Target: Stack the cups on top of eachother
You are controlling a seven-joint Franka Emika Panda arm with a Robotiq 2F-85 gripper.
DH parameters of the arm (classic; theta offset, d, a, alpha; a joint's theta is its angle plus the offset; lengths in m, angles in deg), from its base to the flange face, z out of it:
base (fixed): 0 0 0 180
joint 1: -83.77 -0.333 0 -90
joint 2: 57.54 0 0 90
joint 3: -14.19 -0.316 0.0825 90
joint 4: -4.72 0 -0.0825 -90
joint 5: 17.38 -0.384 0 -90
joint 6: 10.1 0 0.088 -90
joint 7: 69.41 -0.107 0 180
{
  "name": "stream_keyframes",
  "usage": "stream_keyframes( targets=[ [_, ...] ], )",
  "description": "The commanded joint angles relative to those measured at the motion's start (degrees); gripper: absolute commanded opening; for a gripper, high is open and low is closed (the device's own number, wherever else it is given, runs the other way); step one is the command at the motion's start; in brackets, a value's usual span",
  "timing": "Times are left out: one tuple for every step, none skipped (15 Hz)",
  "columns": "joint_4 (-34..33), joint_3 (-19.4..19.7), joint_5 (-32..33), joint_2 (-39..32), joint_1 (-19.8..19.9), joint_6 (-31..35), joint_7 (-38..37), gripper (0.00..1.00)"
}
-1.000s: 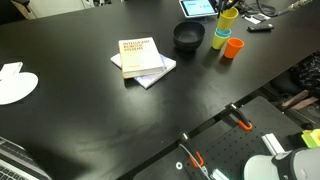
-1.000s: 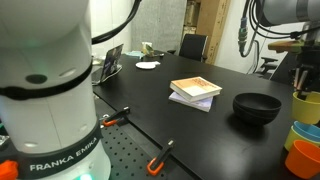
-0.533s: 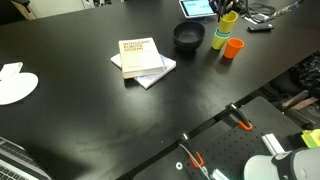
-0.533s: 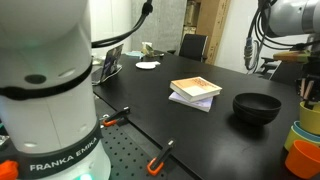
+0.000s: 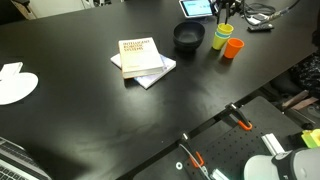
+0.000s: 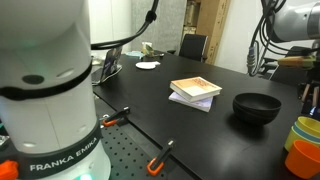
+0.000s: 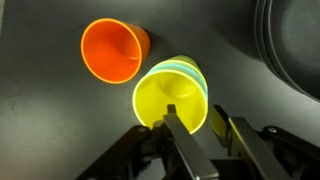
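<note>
Wrist view, yellow cup (image 7: 172, 100) nested atop the stack, green cup (image 5: 220, 41) and teal-blue cup (image 6: 297, 138) under it in exterior views, orange cup (image 7: 110, 52) just beside on the black table (image 7: 40, 120), gripper (image 7: 196, 121) fingers astride the yellow rim (slack, opening), black bowl (image 7: 295, 50) near.

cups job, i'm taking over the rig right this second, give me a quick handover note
Arm: the pincer straddles the rim of the yellow cup, one finger inside and one outside. It is opening and no longer grips.
Cups: the yellow cup sits nested in the blue cup, with the green cup under that. The orange cup stands alone, upright, beside the stack, not far from the black bowl.
Done: three cups stacked.
Left: move the pincer clear of the yellow cup, then pick up the orange cup and set it on top.
</note>
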Motion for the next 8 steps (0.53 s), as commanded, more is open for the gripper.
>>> stream_keyframes(
  targets=[
    [-3.4, 0.2, -0.8, -1.6, 0.4, -2.7, -0.4, 0.73],
    [-3.2, 0.6, -0.5, -1.4, 0.2, -3.0, -0.9, 0.8],
    [-2.8, 0.9, -0.5, -0.8, 0.2, -4.7, -1.3, 0.88],
    [-2.3, 1.1, -0.4, -0.4, 0.4, -6.2, -1.6, 0.95],
    [-1.2, 1.3, -0.5, 0.3, 0.6, -6.9, -1.8, 0.99],
    [-0.1, 1.1, -1.0, 1.1, 1.1, -7.6, -1.2, 1.0],
    [1.3, 0.9, -1.2, 1.9, 1.7, -7.6, 0.0, 1.0],
    [3.5, 0.3, -1.1, 3.2, 2.4, -6.3, 2.8, 1.0]
  ],
)
